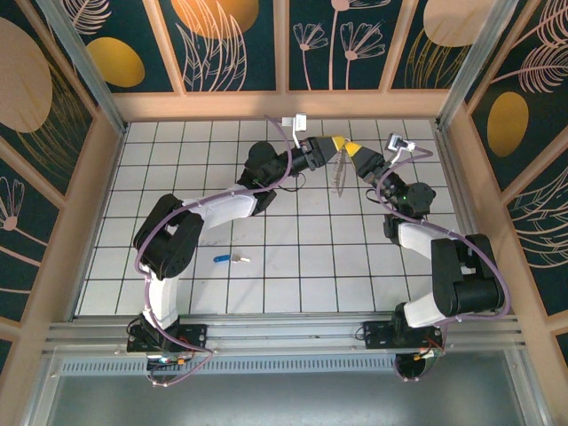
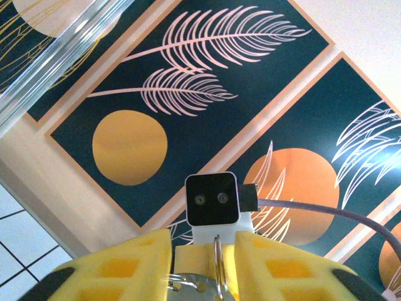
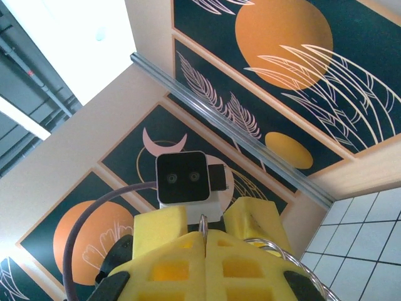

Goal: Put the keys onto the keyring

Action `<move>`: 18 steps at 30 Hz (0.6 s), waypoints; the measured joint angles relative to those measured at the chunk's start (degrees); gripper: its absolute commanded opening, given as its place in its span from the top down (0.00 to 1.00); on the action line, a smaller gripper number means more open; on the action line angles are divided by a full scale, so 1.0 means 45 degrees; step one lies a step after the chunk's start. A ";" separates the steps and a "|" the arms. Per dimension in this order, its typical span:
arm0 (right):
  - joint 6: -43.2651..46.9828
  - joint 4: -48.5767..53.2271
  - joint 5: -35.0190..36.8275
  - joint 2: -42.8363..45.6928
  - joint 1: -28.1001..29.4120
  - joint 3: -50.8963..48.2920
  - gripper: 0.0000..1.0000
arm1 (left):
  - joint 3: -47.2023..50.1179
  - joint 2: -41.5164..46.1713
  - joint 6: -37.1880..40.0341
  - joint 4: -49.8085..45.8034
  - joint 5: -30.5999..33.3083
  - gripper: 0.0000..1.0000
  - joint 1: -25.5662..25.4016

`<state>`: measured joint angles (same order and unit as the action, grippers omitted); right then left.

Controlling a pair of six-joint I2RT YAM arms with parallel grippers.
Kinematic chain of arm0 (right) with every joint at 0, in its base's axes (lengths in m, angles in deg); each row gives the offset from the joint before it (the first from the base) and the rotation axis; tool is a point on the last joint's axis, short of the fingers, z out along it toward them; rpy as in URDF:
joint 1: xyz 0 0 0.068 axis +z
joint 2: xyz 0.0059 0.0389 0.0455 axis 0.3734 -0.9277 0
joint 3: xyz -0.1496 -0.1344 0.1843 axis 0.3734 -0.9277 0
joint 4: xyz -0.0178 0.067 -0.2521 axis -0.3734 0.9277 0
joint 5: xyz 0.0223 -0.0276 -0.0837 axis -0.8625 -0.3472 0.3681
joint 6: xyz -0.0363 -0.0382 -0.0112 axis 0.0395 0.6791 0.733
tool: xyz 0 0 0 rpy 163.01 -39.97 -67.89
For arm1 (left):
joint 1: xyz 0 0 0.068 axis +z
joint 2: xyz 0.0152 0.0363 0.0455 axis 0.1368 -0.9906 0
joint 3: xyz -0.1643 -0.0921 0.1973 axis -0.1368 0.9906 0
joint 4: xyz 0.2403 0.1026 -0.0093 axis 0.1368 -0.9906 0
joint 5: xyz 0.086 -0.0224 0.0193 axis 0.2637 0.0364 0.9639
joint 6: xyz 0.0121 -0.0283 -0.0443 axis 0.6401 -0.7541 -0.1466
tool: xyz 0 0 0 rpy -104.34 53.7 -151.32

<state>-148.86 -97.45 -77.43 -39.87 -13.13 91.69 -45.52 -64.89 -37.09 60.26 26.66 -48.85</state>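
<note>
a white tiled table (image 1: 293, 293) sits inside walls painted with leaves and orange discs. the left arm (image 1: 217, 209) and right arm (image 1: 417, 235) reach to the far middle, where their yellow claws meet tip to tip above the tiles. the right gripper (image 3: 203, 235) has its fingers pressed together, clamped on the thin metal ring (image 3: 202, 221) of the keyring (image 1: 339, 177). the left gripper (image 2: 203, 251) has its fingers apart, with the ring standing edge-on in the gap and touching neither pad as far as can be seen. the silvery chain hangs from the claws. seen from above, its long axis runs far to near, with the free end pointing toward the near edge. the key (image 1: 229, 259) lies flat on the near left of the table, well apart from both claws. its long axis runs left to right, blue head left, silver blade pointing right. the step looks like sharing the ring between the claws. to do it well, the right clamp should hold firm while the left closes squarely on another part of the ring without twisting it.
</note>
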 measured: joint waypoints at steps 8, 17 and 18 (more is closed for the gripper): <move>0.0010 0.0121 0.0005 -0.0005 0.0073 0.0010 1.00 | -0.0073 -0.0039 -0.0034 0.0029 0.0019 0.83 -0.0005; 0.0151 0.0384 0.0063 -0.0005 0.0092 0.0073 1.00 | -0.0078 -0.0039 0.0034 0.0019 0.0005 1.00 -0.0058; 0.0209 0.0398 0.0063 -0.0005 0.0092 0.0078 1.00 | -0.0078 -0.0039 0.0044 0.0015 0.0005 1.00 -0.0058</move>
<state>-147.92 -95.66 -77.15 -39.89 -12.71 92.04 -45.87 -65.06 -36.89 60.32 26.68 -49.11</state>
